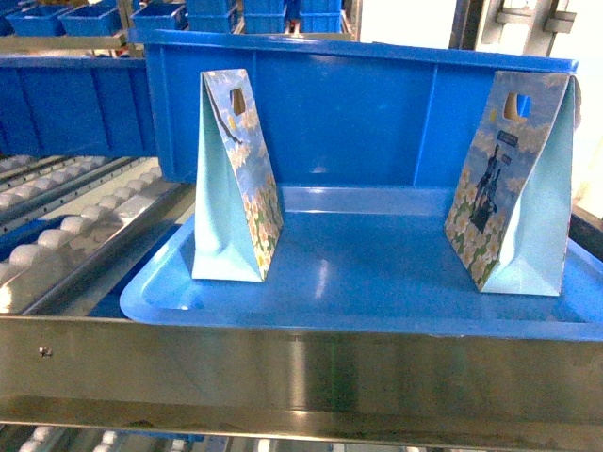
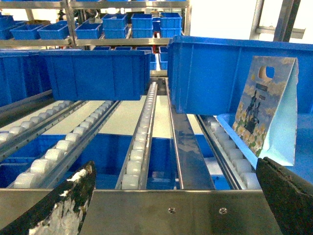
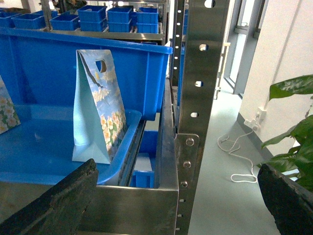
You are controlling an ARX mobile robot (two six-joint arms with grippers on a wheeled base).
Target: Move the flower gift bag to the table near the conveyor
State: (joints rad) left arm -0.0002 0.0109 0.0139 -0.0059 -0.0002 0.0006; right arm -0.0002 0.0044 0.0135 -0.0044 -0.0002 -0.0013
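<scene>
Two flower gift bags stand upright in the blue tray (on the conveyor). We think they are light, thin paper that crushes easily, so we should pinch the top near the handle hole. Both our grippers are wide open, holding nothing.

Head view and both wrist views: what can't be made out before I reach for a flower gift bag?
- Both grippers: absent from head view; wrist views crop the dark left fingers and right fingers.
- White-grey table: in no view.
- Dark print on the right pale-blue flower gift bag: too blurred.
</scene>
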